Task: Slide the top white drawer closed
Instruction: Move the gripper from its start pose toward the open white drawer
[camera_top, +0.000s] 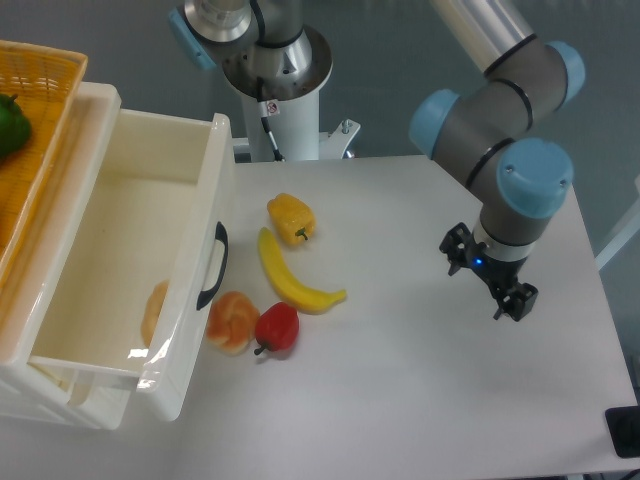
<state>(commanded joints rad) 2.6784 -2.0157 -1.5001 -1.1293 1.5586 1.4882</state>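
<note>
The top white drawer (120, 250) stands pulled far out of its cabinet at the left, open and glossy inside, with a curved black handle (213, 265) on its front panel. Something orange lies inside it near the front. My gripper (488, 279) hangs over the right part of the table, far from the drawer. Its black fingers point down and stand wide open. It holds nothing that I can see.
An orange wicker basket (35, 160) with a green item (12, 122) sits on top of the cabinet. A yellow pepper (291, 217), a banana (290, 277), a red pepper (277, 327) and a bread roll (232, 320) lie by the drawer front. The robot base (275, 70) stands behind.
</note>
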